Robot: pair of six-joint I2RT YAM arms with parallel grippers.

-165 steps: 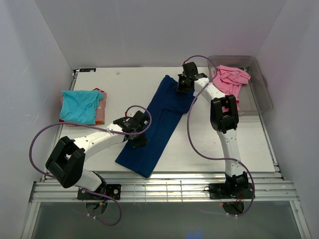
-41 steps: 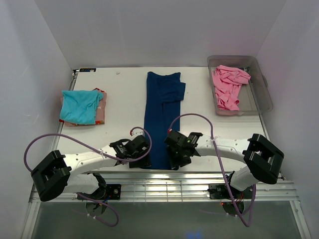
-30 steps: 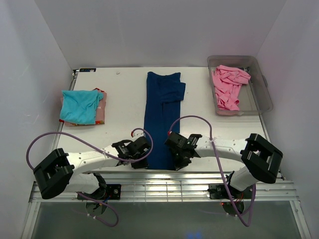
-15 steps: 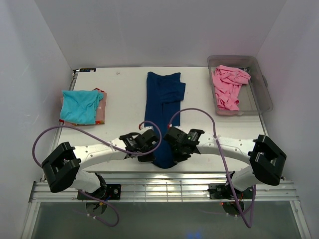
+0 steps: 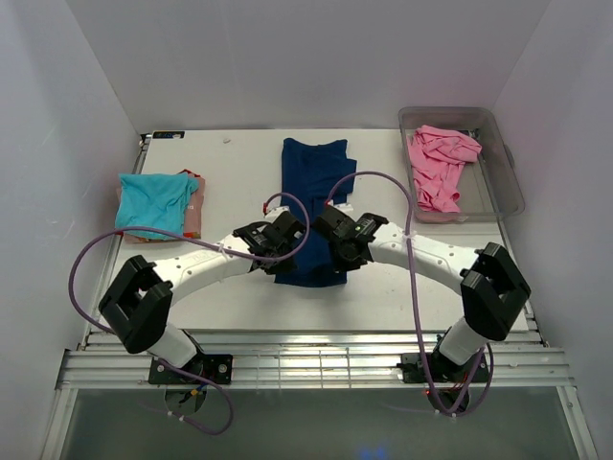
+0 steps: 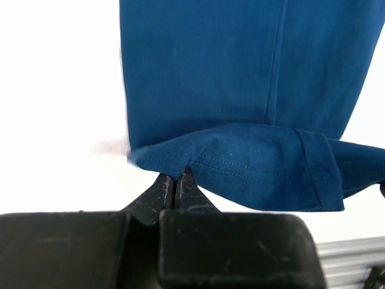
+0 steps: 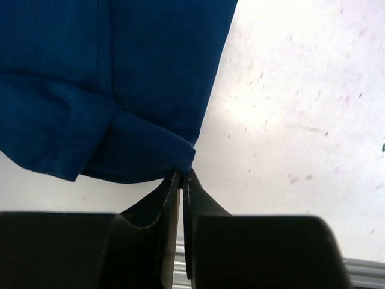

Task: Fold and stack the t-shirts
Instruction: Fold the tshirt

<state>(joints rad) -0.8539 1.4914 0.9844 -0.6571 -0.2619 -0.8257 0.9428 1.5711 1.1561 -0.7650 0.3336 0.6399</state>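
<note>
Half-fold step on the navy t-shirt (image 5: 316,171), a long strip mid-table. Left gripper (image 6: 176,177) fingers are pinched tight on the near-left hem corner and right gripper (image 7: 182,174) fingers on the near-right corner, hem raised over the strip. To do it well: carry both corners level to the far edge, align, lower flat, release together. Count: one navy, one turquoise t-shirt (image 5: 153,201) folded at left on a reddish cloth (image 5: 195,220), one pink t-shirt (image 5: 441,158) in one tub (image 5: 508,187) far right.
</note>
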